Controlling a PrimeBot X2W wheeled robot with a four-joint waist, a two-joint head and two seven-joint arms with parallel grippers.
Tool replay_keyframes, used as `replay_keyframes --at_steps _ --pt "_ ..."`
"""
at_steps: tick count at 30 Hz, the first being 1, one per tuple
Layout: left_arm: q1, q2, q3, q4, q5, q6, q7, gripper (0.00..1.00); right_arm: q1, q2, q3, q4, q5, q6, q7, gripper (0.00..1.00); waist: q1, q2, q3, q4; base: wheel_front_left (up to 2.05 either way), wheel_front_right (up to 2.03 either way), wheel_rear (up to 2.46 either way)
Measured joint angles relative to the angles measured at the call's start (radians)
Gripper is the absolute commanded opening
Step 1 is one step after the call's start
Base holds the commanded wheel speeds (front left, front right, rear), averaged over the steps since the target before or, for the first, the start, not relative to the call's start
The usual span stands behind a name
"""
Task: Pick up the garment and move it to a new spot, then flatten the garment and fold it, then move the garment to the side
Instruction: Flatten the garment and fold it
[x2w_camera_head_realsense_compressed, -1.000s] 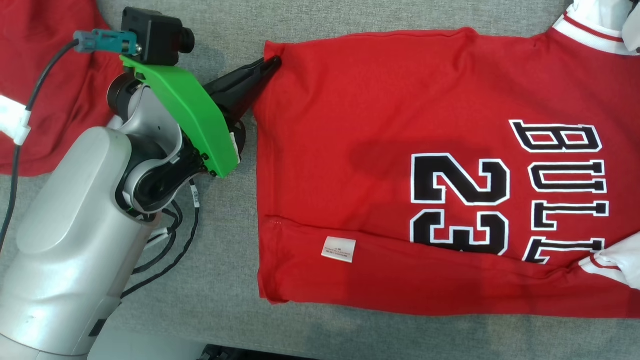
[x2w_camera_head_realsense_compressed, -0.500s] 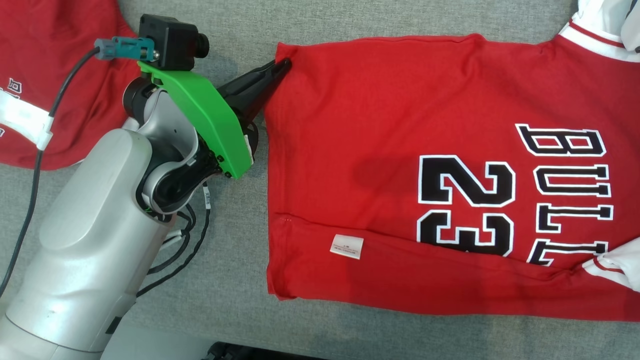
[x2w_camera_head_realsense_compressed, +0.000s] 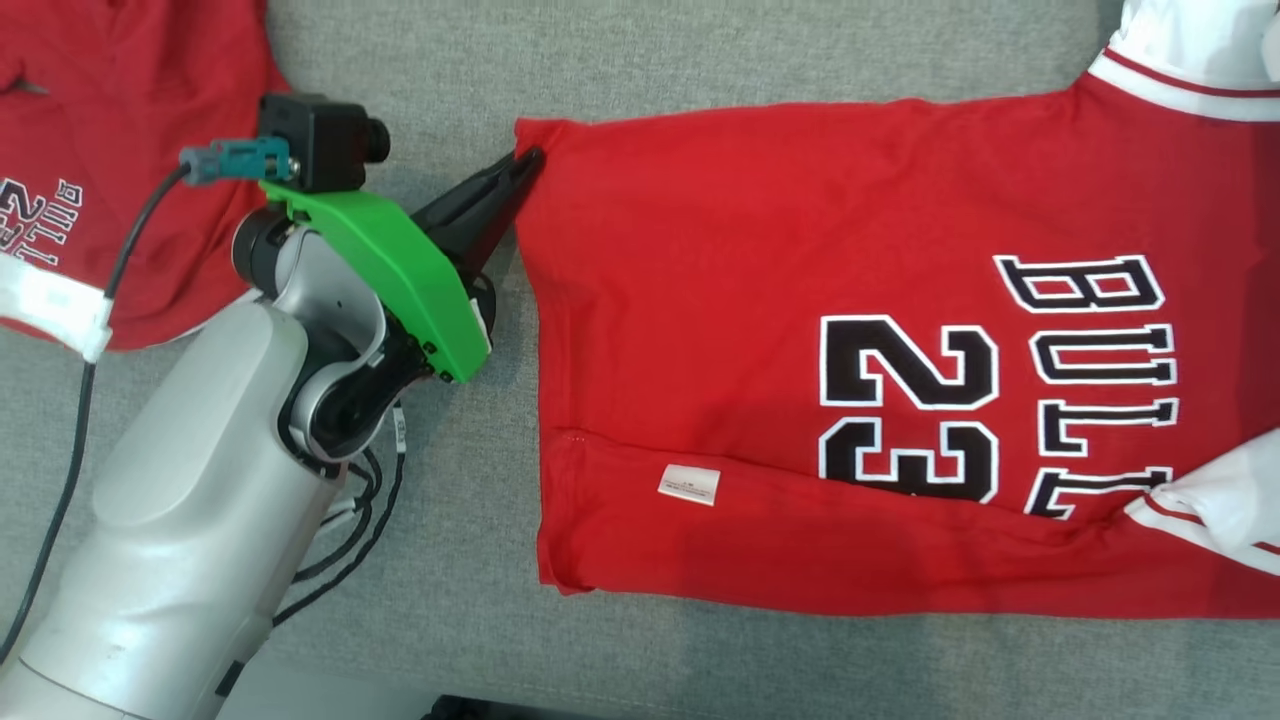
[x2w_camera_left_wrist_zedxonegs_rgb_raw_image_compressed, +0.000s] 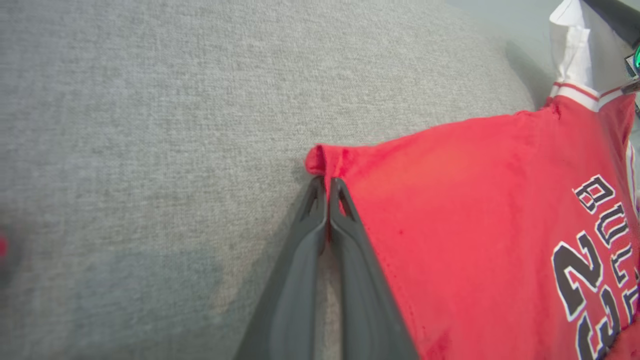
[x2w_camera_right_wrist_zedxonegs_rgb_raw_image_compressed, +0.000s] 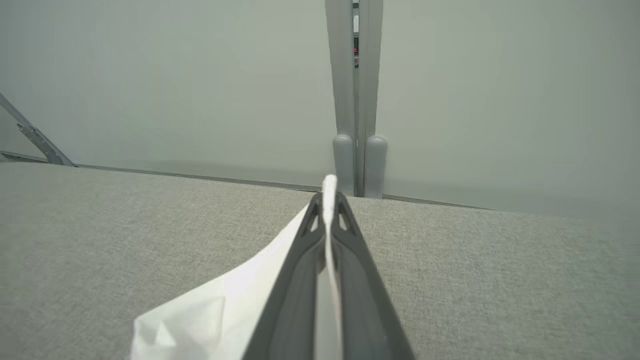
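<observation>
The garment (x2w_camera_head_realsense_compressed: 760, 300), a red numbered jersey, lies spread on the grey table (x2w_camera_head_realsense_compressed: 450, 560) just beside a spare jersey (x2w_camera_head_realsense_compressed: 100, 150), with bare cloth-covered table between the two. The left jaws reach in from the spare jersey's side and are clenched on the garment's hem corner (x2w_camera_left_wrist_zedxonegs_rgb_raw_image_compressed: 320, 160), the corner nearest the spare jersey; the two dark fingers (x2w_camera_left_wrist_zedxonegs_rgb_raw_image_compressed: 360, 280) meet at the tips with red cloth pinched between them. At the end of the garment farthest from the spare jersey, the right jaws are clamped on a white sleeve (x2w_camera_right_wrist_zedxonegs_rgb_raw_image_compressed: 225, 310), a thin edge of it standing up between their fingers (x2w_camera_right_wrist_zedxonegs_rgb_raw_image_compressed: 295, 290); which of the garment's two sleeves this is cannot be told. The long side of the garment across from the gripped hem corner looks turned over in a band, with a white label (x2w_camera_head_realsense_compressed: 689, 484) showing on it. With both ends gripped and the body lying nearly smooth, the step in hand reads as the flattening, or the start of a fold. The next move probably calls for both arms to travel together, keeping the cloth lightly taut between them so it neither sags nor slips from the small bite at the hem corner, and to keep it off the spare jersey.
</observation>
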Motion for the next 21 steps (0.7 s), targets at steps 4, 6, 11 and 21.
replay_keyframes --at_steps 4,6,11,21 --pt "0.028 0.004 0.004 0.018 0.000 0.000 -0.038 0.00 0.058 0.012 -0.020 -0.023 0.049 0.013 -0.045 0.00 0.0000 0.0000 -0.039 -0.014 0.00 0.00 0.00" --pt "0.042 0.011 0.009 0.022 0.004 0.000 -0.059 0.00 0.103 0.021 -0.024 -0.029 0.072 0.017 -0.059 0.00 0.0000 0.0000 -0.060 -0.023 0.00 0.00 0.00" --pt "0.080 0.035 0.018 0.039 0.019 0.000 -0.105 0.00 0.213 0.049 -0.017 -0.046 0.106 0.030 -0.094 0.00 0.0000 0.0000 -0.120 -0.050 0.00 0.00 0.00" --pt "0.213 0.055 0.002 0.051 0.037 0.000 -0.159 0.00 0.381 0.073 -0.049 -0.124 0.172 0.036 -0.170 0.00 -0.0001 0.0000 -0.246 -0.110 0.00 0.00 0.00"
